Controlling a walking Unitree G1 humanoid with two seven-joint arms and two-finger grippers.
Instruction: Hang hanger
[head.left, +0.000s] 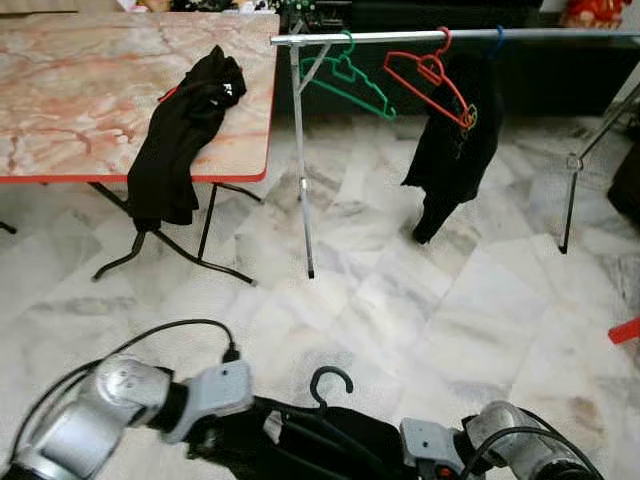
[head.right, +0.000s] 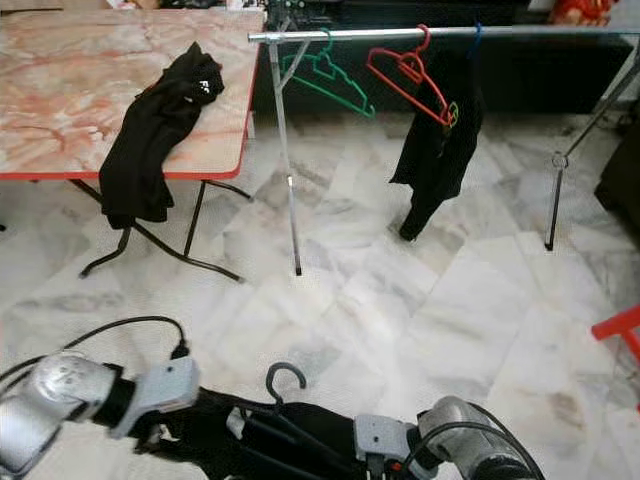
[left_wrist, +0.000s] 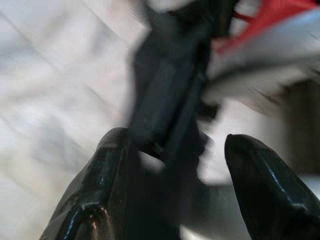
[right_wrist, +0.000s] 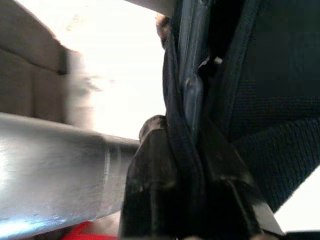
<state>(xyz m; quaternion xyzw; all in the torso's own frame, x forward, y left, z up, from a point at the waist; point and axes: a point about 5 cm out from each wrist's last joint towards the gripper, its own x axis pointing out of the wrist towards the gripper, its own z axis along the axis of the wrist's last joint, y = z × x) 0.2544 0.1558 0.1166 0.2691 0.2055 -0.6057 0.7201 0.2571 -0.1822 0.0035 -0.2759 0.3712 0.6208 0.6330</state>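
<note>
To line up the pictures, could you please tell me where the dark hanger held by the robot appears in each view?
Left eye view: dark hanger, bottom centre, hook upward.
Right eye view: same hanger, bottom, left of centre.
Left wrist view: blurred dark bar between the fingers, likely it.
Right wrist view: dark strut, wrapped in black garment.
Shared landmark: green hanger on the rail.

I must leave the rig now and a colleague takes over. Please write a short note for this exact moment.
Right gripper: shut on the black hanger and the black garment partly on it, low in front of the robot.
Left gripper: fingers apart around the same garment, at its other side.
Rail: ahead across the marble floor, carrying a green hanger, a red hanger and one hung black garment.
Table: another black garment draped over its edge.
Done: one side of the hanger is in the garment.
Left: put the other side in, walk to the rail, hook the hanger on.
</note>
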